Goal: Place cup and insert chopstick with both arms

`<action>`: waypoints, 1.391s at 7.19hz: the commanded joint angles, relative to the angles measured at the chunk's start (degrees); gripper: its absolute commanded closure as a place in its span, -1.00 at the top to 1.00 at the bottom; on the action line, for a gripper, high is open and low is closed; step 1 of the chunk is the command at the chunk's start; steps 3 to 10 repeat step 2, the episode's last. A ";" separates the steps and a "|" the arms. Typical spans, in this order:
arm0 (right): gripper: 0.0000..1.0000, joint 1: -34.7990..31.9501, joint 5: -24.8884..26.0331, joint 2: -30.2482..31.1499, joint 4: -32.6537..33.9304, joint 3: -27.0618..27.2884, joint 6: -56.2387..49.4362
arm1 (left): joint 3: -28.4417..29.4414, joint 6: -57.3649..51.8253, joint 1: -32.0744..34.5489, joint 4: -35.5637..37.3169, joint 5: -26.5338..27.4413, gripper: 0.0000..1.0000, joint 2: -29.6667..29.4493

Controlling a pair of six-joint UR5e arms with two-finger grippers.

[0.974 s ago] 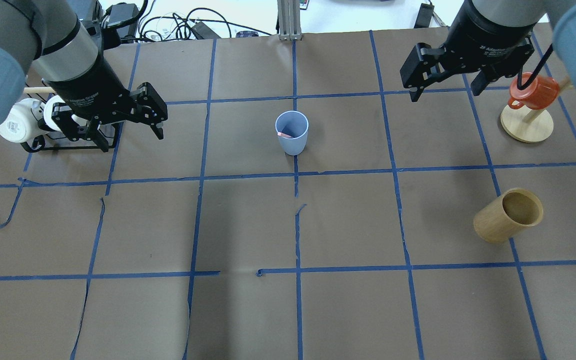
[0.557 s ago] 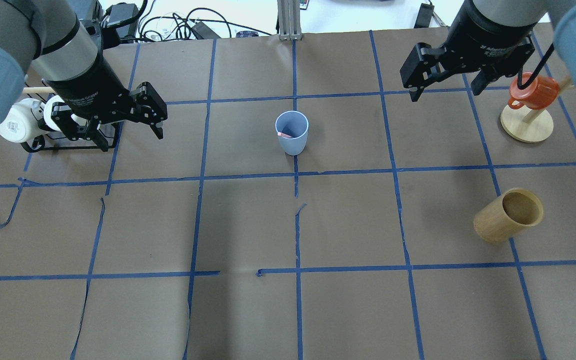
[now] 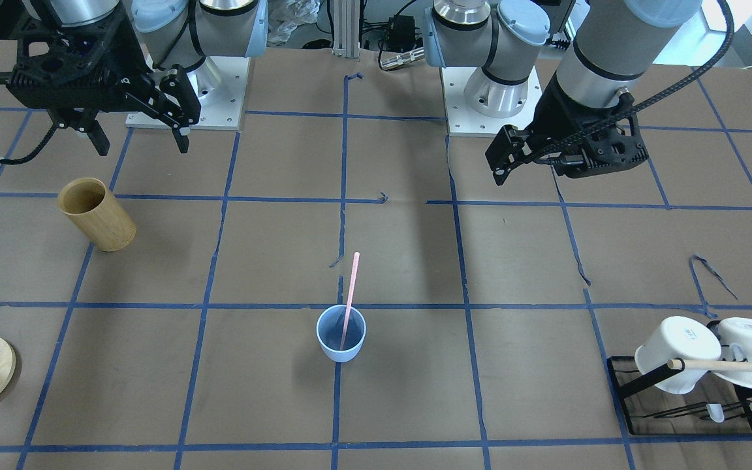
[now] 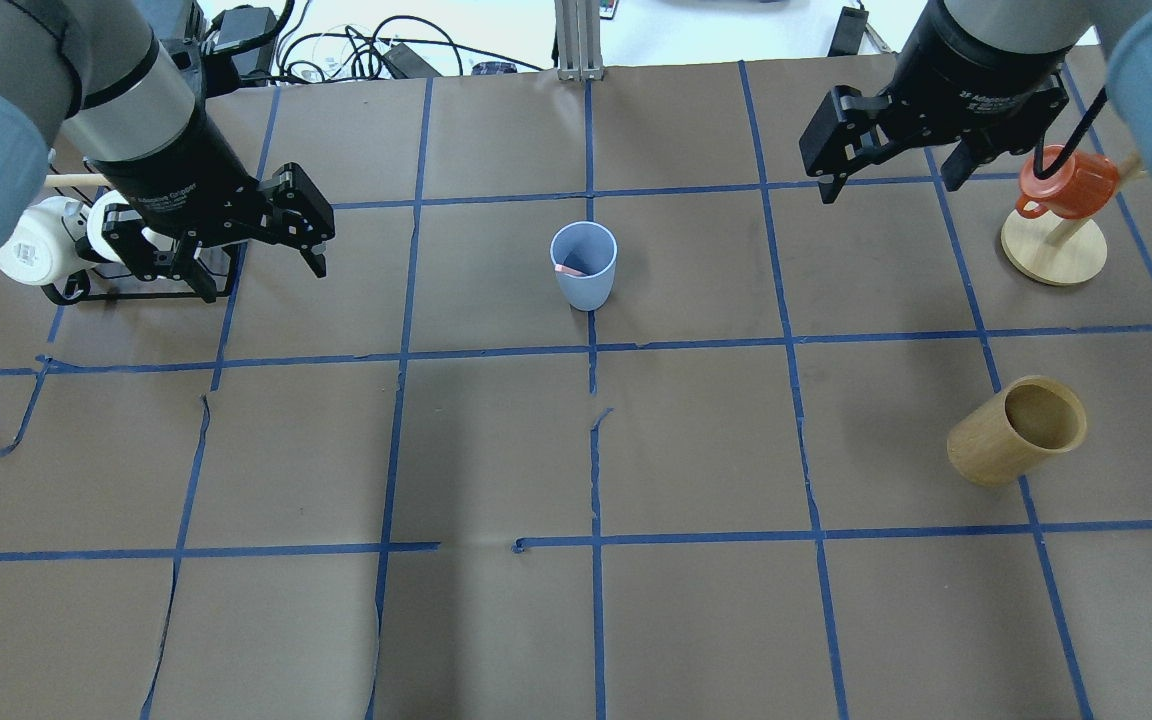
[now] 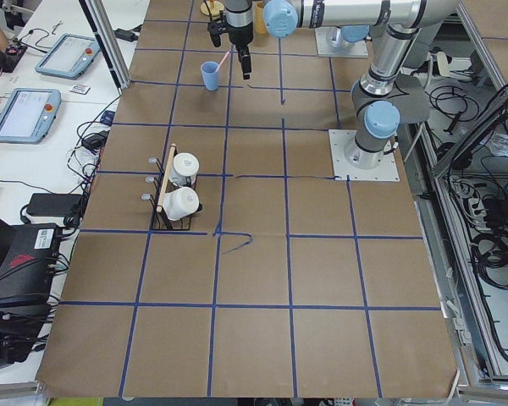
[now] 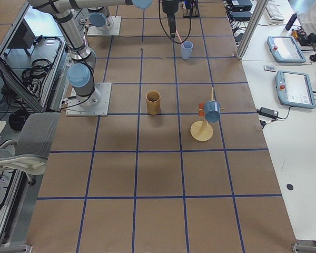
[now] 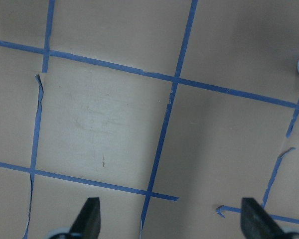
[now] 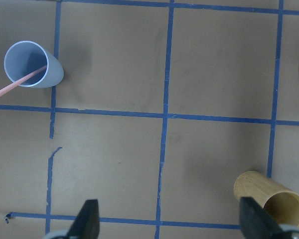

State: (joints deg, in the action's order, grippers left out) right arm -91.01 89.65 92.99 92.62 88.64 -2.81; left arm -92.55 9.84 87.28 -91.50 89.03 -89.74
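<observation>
You'll find the pale blue cup [image 3: 340, 354] upright in the middle of the table [image 3: 546, 398], on a blue tape line [image 3: 336, 408]. The pink chopstick [image 3: 352, 281] stands inside it — its lower end in the cup, its shaft leaning over the rim toward the robot's side.

Table [image 4: 496, 450]: covered in brown paper, marked into squares by blue tape [image 4: 597, 470]; the tape is torn in places.
Bench [image 5: 51, 165]: white, along the table's far side, with two pendants [image 5: 21, 114] lying on it.
Chair [image 6: 34, 139]: grey, just beside the table.
Post [image 4: 576, 40]: aluminium, upright at the table's far edge.
Cables [image 4: 356, 50]: black, heaped near the post.
Floor [image 5: 491, 169]: grey, strewn with more cables.
Light: even, soft shadows on the paper.
</observation>
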 commanded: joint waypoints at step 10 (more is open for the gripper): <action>1.00 -0.05 0.00 0.00 0.01 0.05 0.00 | 0.00 0.00 0.00 0.00 0.00 1.00 0.00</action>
